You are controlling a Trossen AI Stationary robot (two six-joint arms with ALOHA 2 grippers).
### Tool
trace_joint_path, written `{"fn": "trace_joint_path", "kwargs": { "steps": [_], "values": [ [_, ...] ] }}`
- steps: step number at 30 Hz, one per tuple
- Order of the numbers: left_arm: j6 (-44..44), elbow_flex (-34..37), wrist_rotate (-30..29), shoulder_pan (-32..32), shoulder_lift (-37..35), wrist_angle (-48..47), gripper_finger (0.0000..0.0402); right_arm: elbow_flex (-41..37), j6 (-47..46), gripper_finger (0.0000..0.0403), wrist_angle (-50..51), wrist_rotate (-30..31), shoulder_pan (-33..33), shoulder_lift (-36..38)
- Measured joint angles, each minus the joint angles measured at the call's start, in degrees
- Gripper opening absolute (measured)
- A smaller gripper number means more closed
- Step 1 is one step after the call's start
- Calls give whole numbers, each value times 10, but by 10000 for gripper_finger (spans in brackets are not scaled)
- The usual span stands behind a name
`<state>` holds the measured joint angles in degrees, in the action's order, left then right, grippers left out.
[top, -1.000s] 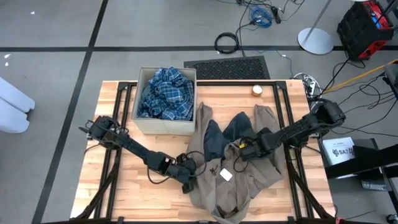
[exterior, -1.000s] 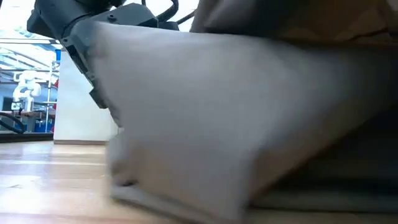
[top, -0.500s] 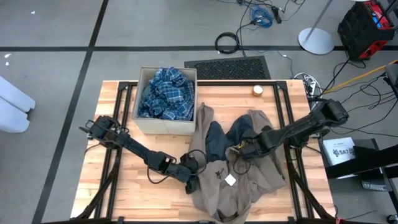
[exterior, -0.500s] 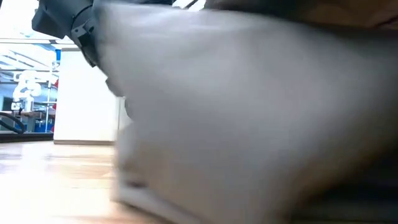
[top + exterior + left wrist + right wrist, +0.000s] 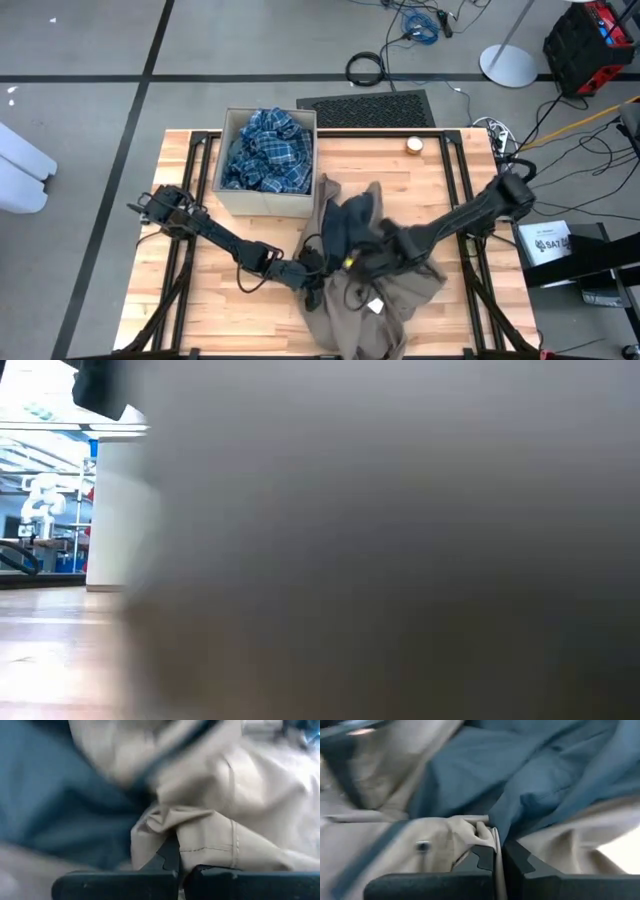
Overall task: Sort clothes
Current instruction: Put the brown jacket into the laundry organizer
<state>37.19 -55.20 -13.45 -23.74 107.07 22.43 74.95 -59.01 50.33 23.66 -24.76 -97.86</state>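
So here's the geometry that matters. The taupe-brown jacket [image 5: 375, 300] is bunched up at the lower centre of the overhead frame, on the desk [image 5: 190, 300], with its blue lining [image 5: 345, 225] showing on the upper part of the heap. The left gripper [image 5: 318, 283] is at the heap's left edge and the right gripper [image 5: 372, 262] is just right of it, both buried in the same garment and close together.

Both sets of jaws are clamped on cloth. In the left wrist view the jaws are pressed together with a fold of the taupe fabric [image 5: 210, 840] pinched between them. In the right wrist view a taupe edge [image 5: 470, 827] sits in the closed jaws, with blue lining draped right over them.

The cardboard box [image 5: 264, 202] is up and to the left of the heap, touching the jacket's upper left corner, and it already has the blue-white plaid shirt [image 5: 265, 150] in it. The jacket's long axis runs roughly top to bottom in the overhead frame, from the box corner down to the desk's lower edge.

My guess: the left arm is the nearer one to the box, so any carry goes up-left. The low view is just blocked by grey fabric, no help.
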Motion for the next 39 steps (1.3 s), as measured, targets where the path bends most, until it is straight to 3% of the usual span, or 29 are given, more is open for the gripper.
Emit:
{"fn": "trace_joint_path", "kwargs": {
  "steps": [7, 12, 18, 23, 28, 32, 36, 39],
  "values": [
    [0, 0, 3, 17, 0, -20, 0, 17, 42, 1, -157, 5, -14, -118],
    [0, 0, 3, 27, 0, -26, 1, 18, 34, 0, -135, 4, -6, -187],
    [28, -1, 36, 30, -1, -51, 32, 20, 29, 0, -114, 5, -5, -204],
    [102, -1, 111, 49, -2, -104, 60, 18, 29, 0, -95, 7, -12, -197],
    [103, -1, 214, 83, -35, -152, 69, 17, 16, 0, -57, 9, -24, -194],
    [73, -1, 239, 102, -88, -159, 70, 16, 12, 0, -27, 7, -27, -195],
    [41, -1, 212, 117, -152, -181, 70, 17, 14, 0, -27, 4, -28, -195],
    [29, -1, 87, 125, -182, -214, 70, 16, 27, 0, -32, 5, -32, -195]
  ]
}}
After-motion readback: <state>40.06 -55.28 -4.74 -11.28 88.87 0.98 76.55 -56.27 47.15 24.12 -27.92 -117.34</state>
